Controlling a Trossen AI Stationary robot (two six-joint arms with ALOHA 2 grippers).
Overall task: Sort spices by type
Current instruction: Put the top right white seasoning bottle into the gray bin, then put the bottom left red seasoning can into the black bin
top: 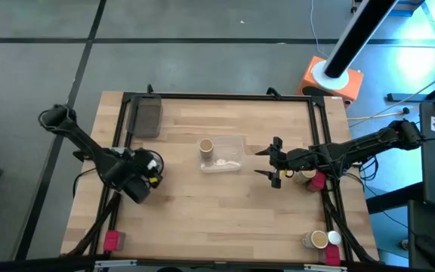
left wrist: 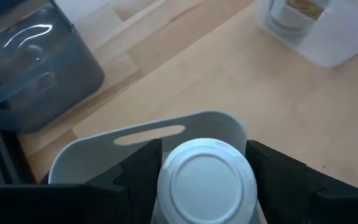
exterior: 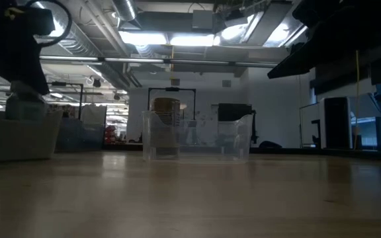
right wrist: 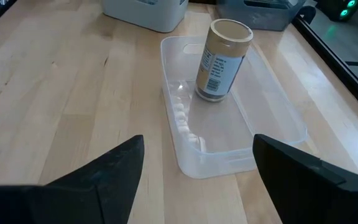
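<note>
My left gripper (top: 148, 168) stands at the table's left side, shut on a white round-capped spice jar (left wrist: 207, 182) over a white bin (left wrist: 135, 132). My right gripper (top: 273, 162) hangs open above the table, to the right of a clear tray (top: 223, 156), with nothing between its fingers. A tan spice jar (right wrist: 221, 59) stands upright on its base in the tray's far-left corner (top: 206, 146). My left gripper pinches the white jar between its two fingers (left wrist: 143, 175), one on each side of the jar at its round cap (left wrist: 166, 186). The fingers slant down from the table's left. The jar is upright, cap up, over the bin; its cap hides its lower part.
A dark grey tray (top: 148, 117) lies at the far left. More spice jars stand by the right edge (top: 313, 178) and in the near right corner (top: 323, 240). A red clamp block (top: 112, 240) sits at the near left. The middle and near table is bare wood (top: 217, 211).
</note>
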